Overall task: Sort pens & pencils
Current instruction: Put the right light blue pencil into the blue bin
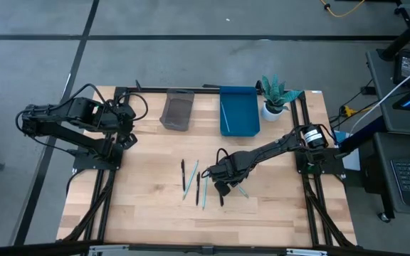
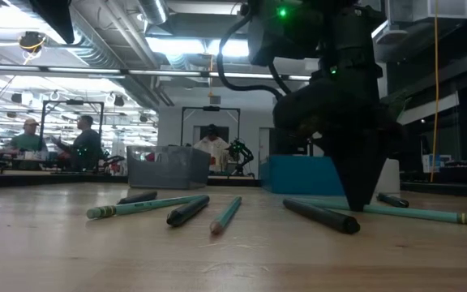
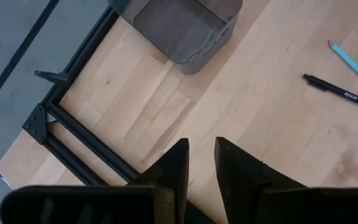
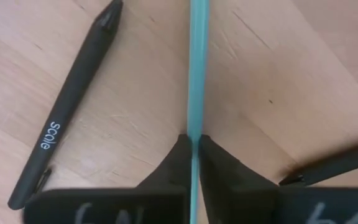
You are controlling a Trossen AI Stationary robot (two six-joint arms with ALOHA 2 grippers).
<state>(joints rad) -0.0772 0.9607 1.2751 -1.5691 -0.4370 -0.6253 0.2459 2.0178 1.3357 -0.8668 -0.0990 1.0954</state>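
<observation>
On wooden table (image 1: 148, 206), right claw (image 4: 194, 163) clenches teal pencil (image 4: 197, 68) between fingertips.

A teal pencil (image 4: 197, 68) lies flat on the desk (image 1: 148, 199), pinched between the right hand's (image 4: 193, 152) fingers. Black pens (image 4: 67, 106) and more teal pencils (image 1: 188, 178) lie scattered just beside it.

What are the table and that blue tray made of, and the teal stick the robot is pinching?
Table: looks like pale wood, with visible grain and plank seams. Blue tray: probably plastic, with an even, smooth colour. Teal stick: apparently a painted wooden pencil, clamped between the right gripper's fingers; its core isn't visible here.
</observation>
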